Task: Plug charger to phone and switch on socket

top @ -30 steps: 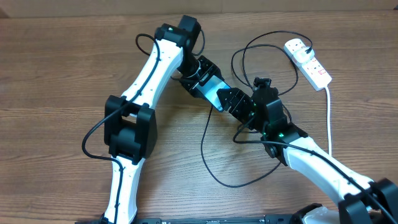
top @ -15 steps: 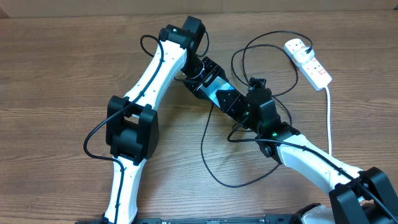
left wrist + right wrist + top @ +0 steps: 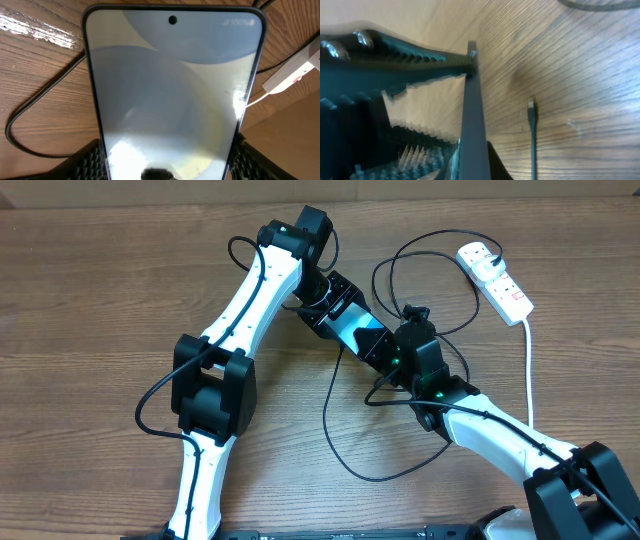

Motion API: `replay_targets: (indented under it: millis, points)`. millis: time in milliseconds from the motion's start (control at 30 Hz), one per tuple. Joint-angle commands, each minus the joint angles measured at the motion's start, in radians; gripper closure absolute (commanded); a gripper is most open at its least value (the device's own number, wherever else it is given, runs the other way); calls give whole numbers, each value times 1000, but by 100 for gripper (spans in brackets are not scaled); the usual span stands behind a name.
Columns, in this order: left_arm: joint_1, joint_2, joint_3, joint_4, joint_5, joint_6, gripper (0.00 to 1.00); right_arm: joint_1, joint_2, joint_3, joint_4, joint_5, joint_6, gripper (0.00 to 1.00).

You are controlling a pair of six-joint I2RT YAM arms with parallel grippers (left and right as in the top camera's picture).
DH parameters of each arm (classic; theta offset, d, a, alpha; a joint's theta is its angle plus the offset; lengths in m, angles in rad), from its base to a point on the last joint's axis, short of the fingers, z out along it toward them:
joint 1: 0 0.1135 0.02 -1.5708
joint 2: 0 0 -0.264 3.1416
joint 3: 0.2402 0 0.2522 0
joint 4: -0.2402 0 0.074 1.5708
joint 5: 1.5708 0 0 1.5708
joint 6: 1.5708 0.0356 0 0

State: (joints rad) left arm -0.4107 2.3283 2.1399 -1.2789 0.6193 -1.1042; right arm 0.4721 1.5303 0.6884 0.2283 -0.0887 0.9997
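The phone (image 3: 170, 90) is held clear of the wood near the middle of the desk, clamped by its sides in the left gripper (image 3: 167, 160), apparently so that its end is offered to the right gripper (image 3: 455, 102). That gripper's jaws are closed on the phone's edge, though a firm grip cannot be told. The charger (image 3: 532, 135) lies unheld on the wood.

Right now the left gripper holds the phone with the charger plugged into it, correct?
No. The left gripper holds the phone, but the charger's connector lies unplugged on the table, as the right wrist view shows.
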Motion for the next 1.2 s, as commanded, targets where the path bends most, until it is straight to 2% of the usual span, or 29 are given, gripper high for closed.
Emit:
replay_targets:
  millis: [0,133,233,433,533,633,733,833,900,1067,1167]
  points:
    - [-10,0,29,-3,35,-11,96,6,5,27,35,-2,-4,96]
    - [-6,-1,29,-3,35,8,92,3,1,27,55,-2,-4,96]
    - [6,0,29,-3,36,90,84,-10,-21,27,51,-2,-4,96]
    - [60,0,29,-3,105,377,75,-66,-85,27,-10,-1,-5,96]
    - [96,-1,29,-8,154,525,61,-100,-120,27,-52,-2,-4,96]
    - [133,-1,29,-6,241,655,56,-127,-149,27,-59,-3,-3,96]
    - [166,-1,29,-3,376,795,52,-142,-179,27,-51,-8,58,96]
    - [196,-1,29,-4,550,941,50,-144,-200,27,-1,-13,125,96]
    - [210,-1,29,-2,642,986,49,-144,-204,27,40,-14,190,96]
    - [221,-1,29,29,751,993,59,-129,-204,27,141,-7,347,96]
    - [221,-1,29,58,792,992,61,-113,-204,27,175,20,409,96]
